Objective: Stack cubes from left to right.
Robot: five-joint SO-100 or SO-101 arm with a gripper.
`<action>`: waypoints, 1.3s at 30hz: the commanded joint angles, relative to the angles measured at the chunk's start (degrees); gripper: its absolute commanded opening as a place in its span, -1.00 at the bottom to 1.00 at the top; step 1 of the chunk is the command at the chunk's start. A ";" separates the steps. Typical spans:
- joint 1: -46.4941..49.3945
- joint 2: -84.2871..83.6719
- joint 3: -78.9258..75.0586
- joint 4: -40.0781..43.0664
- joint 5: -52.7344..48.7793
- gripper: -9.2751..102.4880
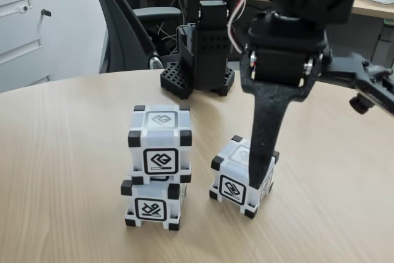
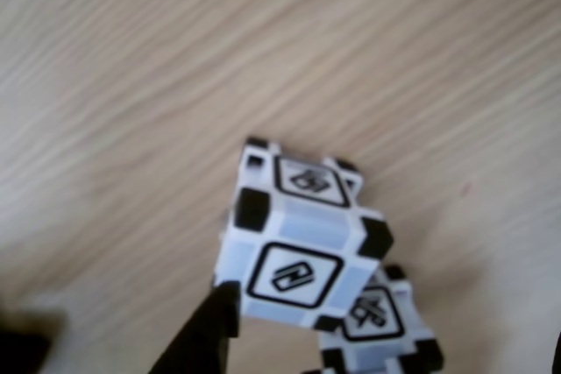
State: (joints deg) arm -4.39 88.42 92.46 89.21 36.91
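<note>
Two stacked cubes (image 1: pixel 157 167), black-cornered white

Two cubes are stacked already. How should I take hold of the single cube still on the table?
Grip the single cube from above, across two opposite flat side faces. It sits flat on the table, apart from the stack, so there is room on either side. One finger already reaches down over it.

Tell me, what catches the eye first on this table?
A two-cube stack stands left of centre in the fixed view, the upper cube sitting slightly askew on the lower cube. To its right, the black gripper reaches down onto a third cube resting on the wooden table.
</note>
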 commanded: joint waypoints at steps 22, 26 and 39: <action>-2.29 -4.04 -0.09 0.00 1.23 -0.16; -2.20 -4.48 -0.09 0.00 0.88 -0.16; 1.93 -5.98 4.22 0.09 -0.97 -0.18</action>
State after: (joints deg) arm -4.48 82.18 96.33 89.21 36.83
